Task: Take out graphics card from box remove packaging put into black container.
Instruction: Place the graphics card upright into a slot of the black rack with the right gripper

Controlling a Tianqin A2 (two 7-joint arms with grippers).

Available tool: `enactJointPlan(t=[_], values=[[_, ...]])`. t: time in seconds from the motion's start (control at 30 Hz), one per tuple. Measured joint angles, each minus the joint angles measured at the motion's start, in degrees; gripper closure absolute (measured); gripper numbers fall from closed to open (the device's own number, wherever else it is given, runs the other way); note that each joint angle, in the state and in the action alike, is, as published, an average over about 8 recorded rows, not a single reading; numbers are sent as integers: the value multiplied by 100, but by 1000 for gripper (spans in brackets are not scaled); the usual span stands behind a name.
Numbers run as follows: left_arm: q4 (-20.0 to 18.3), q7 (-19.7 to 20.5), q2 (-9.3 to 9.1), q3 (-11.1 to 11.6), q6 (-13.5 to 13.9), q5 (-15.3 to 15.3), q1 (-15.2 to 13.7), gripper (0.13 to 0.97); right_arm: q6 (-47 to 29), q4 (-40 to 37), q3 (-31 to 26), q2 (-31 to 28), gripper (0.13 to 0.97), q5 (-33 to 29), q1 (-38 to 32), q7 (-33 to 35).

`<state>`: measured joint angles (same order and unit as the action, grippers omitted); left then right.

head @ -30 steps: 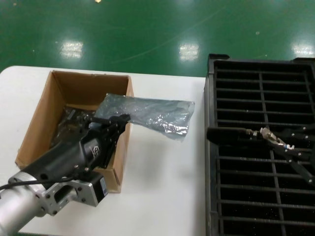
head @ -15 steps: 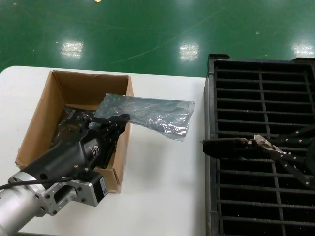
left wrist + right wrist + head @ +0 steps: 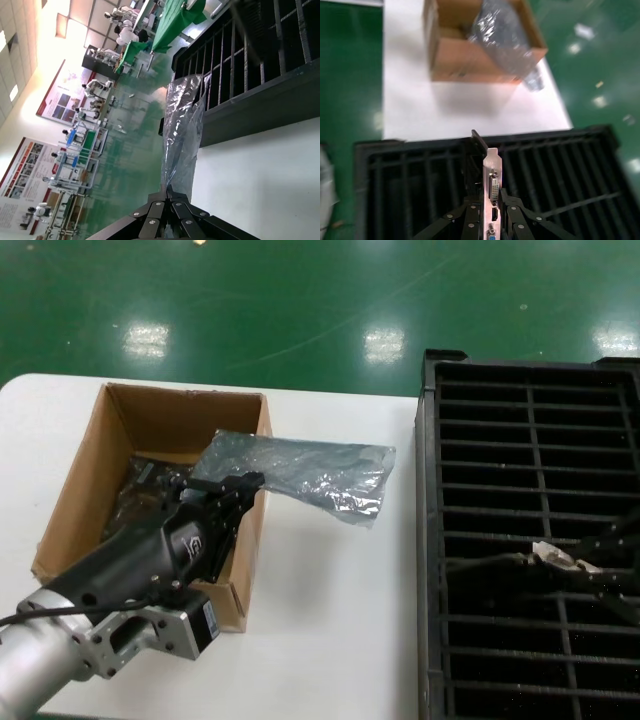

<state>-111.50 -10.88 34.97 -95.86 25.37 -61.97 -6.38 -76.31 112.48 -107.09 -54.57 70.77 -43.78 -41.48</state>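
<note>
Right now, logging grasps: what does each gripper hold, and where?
Right gripper clamps the graphics card by its metal bracket end; left gripper pinches the packaging at one end.

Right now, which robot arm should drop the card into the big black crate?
The right one. Its right gripper is clamped on the graphics card above the black container. The left gripper is over at the box, pinching the packaging.

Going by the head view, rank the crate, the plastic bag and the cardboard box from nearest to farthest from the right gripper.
1. Black crate: right under the right gripper.
2. Plastic bag: mid-table, toward the left.
3. Cardboard box: far left of the table.
</note>
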Motion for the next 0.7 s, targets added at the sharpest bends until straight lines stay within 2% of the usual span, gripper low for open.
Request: enactJointPlan(t=[0.3,0.7], values=[[0,0,0,0,0,0,0,957,-1020,-477,-595,382,907,-61,-950,-204],[0,0,0,0,0,0,0,957,-1339,-1318,-1212,793,907,-422,-1738,-68]])
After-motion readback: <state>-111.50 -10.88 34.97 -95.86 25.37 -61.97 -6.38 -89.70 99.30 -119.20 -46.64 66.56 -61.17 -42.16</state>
